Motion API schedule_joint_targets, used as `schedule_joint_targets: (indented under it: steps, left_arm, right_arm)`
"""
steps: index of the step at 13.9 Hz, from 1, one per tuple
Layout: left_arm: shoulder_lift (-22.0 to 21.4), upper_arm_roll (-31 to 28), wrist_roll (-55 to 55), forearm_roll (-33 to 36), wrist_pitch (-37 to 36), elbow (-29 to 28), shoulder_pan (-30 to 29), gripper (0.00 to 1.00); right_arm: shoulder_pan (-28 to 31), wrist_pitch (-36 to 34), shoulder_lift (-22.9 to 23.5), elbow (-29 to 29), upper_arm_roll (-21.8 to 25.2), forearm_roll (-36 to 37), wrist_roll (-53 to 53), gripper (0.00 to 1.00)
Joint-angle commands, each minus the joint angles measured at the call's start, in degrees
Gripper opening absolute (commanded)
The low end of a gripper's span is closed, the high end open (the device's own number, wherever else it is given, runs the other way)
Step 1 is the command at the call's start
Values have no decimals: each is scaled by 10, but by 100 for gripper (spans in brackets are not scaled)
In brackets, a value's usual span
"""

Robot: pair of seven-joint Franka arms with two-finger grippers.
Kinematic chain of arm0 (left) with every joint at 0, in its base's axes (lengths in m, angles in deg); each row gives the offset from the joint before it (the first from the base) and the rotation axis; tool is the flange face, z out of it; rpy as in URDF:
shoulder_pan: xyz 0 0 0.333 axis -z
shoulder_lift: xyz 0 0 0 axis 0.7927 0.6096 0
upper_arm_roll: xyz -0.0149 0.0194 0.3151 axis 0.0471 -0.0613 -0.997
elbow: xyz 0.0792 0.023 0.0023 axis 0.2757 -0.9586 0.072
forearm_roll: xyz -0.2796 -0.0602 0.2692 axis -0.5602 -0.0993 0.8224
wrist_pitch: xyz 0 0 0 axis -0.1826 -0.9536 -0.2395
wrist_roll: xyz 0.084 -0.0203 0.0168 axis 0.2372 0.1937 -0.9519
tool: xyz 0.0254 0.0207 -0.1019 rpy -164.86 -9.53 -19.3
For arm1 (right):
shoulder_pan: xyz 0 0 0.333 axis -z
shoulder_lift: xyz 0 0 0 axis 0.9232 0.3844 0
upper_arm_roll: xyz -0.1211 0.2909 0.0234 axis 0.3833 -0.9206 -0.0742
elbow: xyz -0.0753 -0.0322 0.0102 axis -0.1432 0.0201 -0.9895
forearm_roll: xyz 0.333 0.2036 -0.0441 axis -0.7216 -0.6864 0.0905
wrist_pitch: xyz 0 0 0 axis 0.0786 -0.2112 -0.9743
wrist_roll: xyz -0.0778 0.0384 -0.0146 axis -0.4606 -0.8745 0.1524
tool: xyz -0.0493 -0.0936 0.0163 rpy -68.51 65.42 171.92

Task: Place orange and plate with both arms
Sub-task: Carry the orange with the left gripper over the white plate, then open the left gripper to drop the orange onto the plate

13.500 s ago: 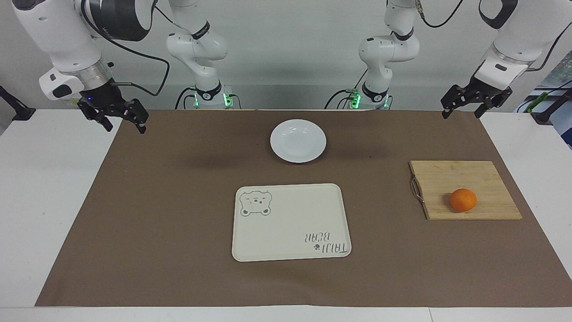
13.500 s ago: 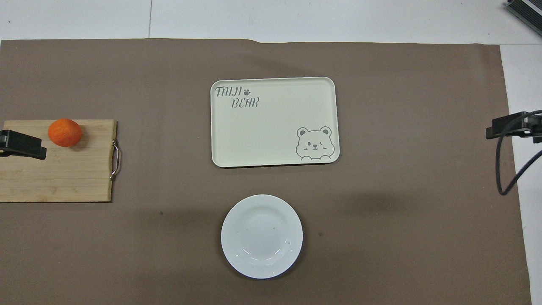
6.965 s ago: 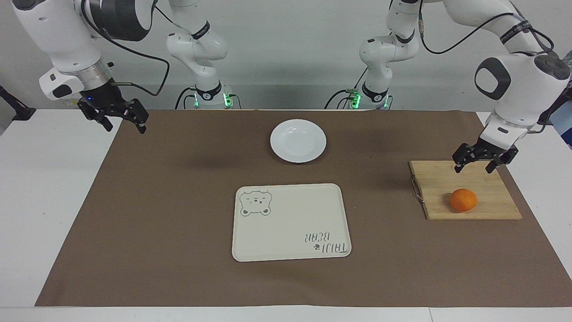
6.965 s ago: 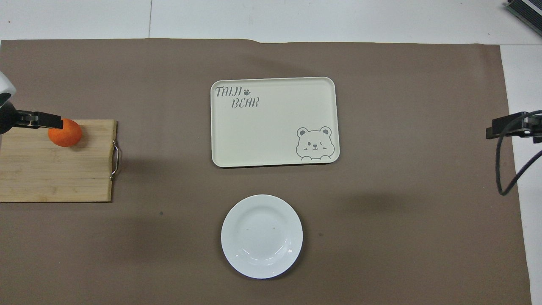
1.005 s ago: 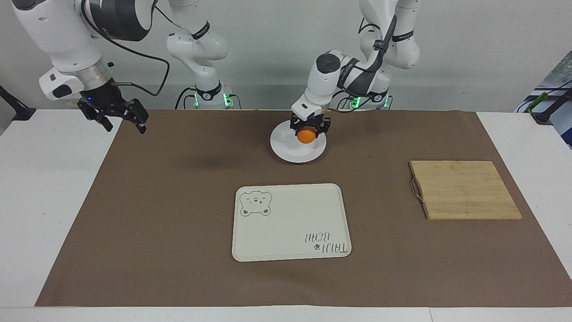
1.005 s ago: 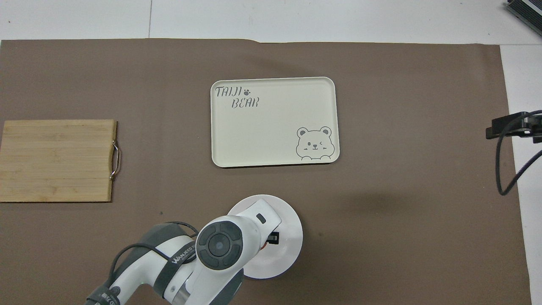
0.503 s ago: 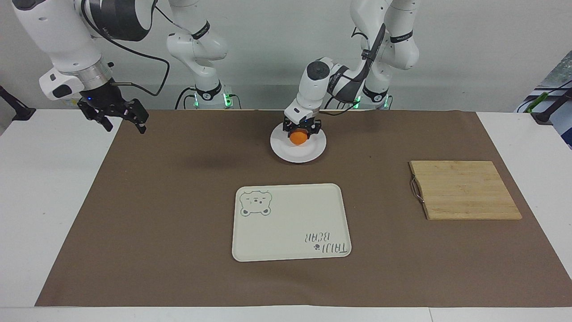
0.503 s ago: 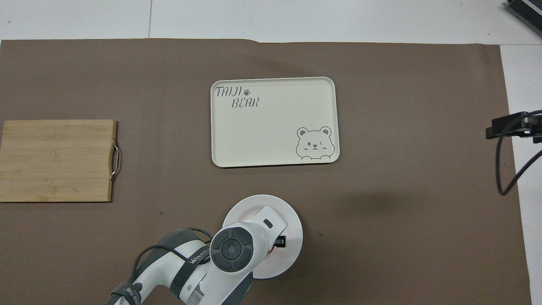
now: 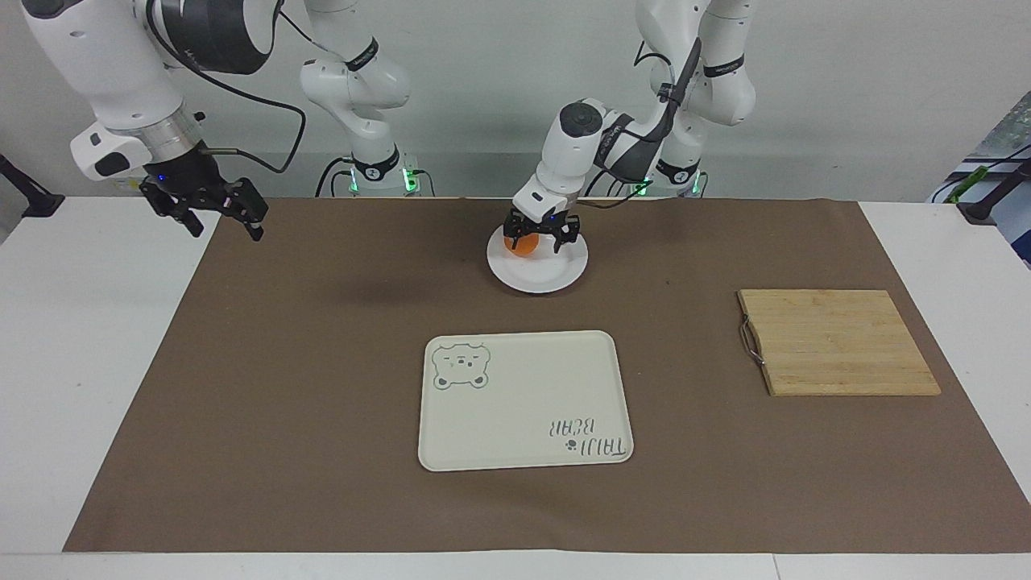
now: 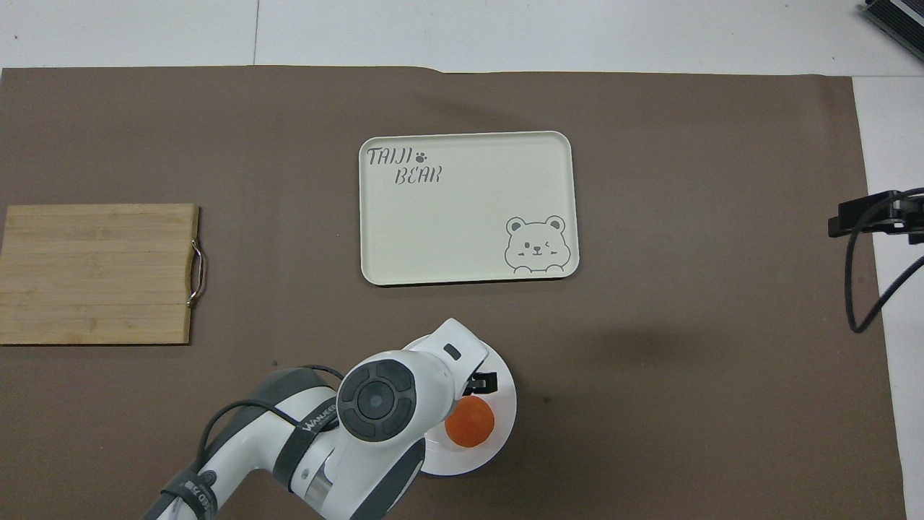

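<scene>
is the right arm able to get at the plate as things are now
Probably not yet. The left gripper hangs open right over the plate and the orange on it; the right gripper waits over the mat's edge.

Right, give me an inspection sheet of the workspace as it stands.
Surface: brown mat on a white table.
Job's things: orange on the plate.
Clutter: bear-print tray; bare wooden cutting board toward the left arm's end.
Grippers: left gripper open over the plate; right gripper open, waiting over the mat's edge.
Cables: black cable on the right arm.
Surroundings: plain wall.
</scene>
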Motion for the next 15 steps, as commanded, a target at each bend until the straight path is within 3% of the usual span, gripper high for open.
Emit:
schedule_joint_targets:
  steps: [1,4,8,11,15]
  left_arm:
    - [-5,2,9,57,-37,52,-63,100]
    - [-6,1,106,95,-56,108,-156,100]
    - [1,1,273,99,-158,207,-264,100]
    - [1,1,322,100,-246,278,-315,100]
    - [-6,1,397,129,-351,358,-379,100]
  right_arm:
    - [6,-4,-3,-3,-7,2,12,100]
    - [6,-4,-4,-3,-7,2,12,100]
    - [7,-55,-6,-2,-4,5,5,100]
    - [3,-49,-8,-4,-15,7,12,100]
    - [-68,3,-55,-87,-30,1,83,100]
